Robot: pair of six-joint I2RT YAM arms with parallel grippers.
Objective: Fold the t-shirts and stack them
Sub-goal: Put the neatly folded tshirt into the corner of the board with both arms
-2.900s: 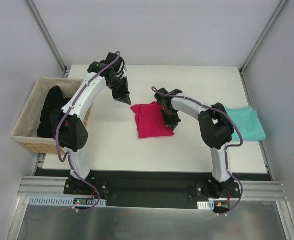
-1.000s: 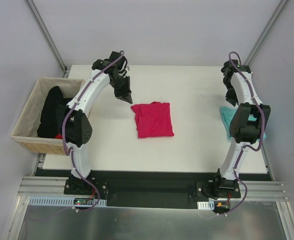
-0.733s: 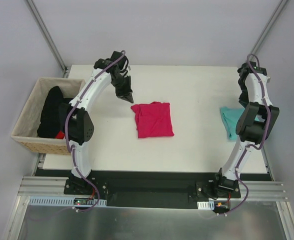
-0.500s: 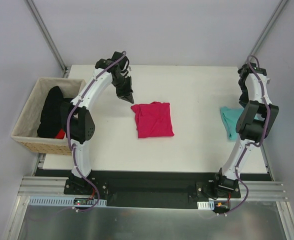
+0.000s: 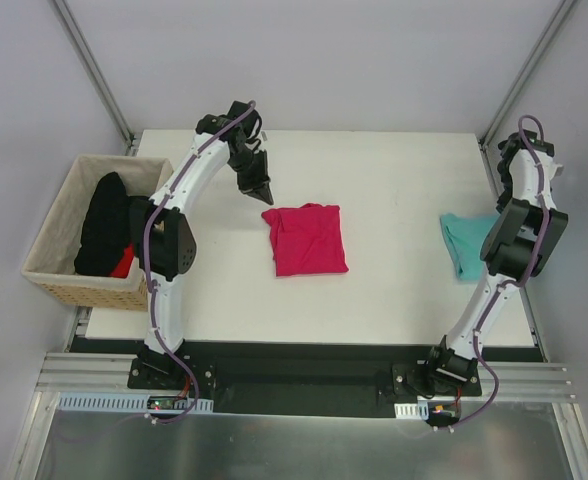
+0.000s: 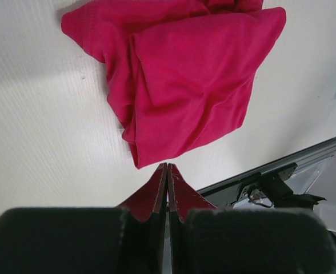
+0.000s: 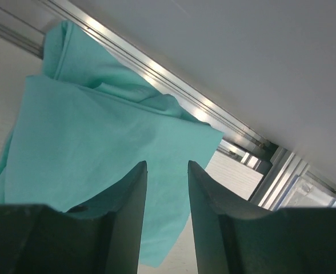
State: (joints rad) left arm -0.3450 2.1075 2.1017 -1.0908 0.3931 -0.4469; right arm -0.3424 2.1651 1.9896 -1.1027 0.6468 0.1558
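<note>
The pink shirt (image 5: 306,240) lies folded in the middle of the bench (image 5: 394,290). The left claw (image 6: 167,168), pinched shut and empty, hovers just off the shirt's far-left corner. The teal shirt (image 5: 462,240) lies at the right edge. The right claw (image 7: 166,166) is near it, narrowly parted and holding nothing.

White arms (image 5: 196,168), black joints (image 5: 164,250), purple cables (image 5: 152,290)

— What lay on the white table (image 5: 394,290)?
— A pink shirt (image 5: 307,240), folded into a rough square, lay flat near the middle of the frame.
— Anything else?
— A teal shirt (image 5: 462,240) lay at the table's right edge, well apart from the pink one and partly hidden.
</note>
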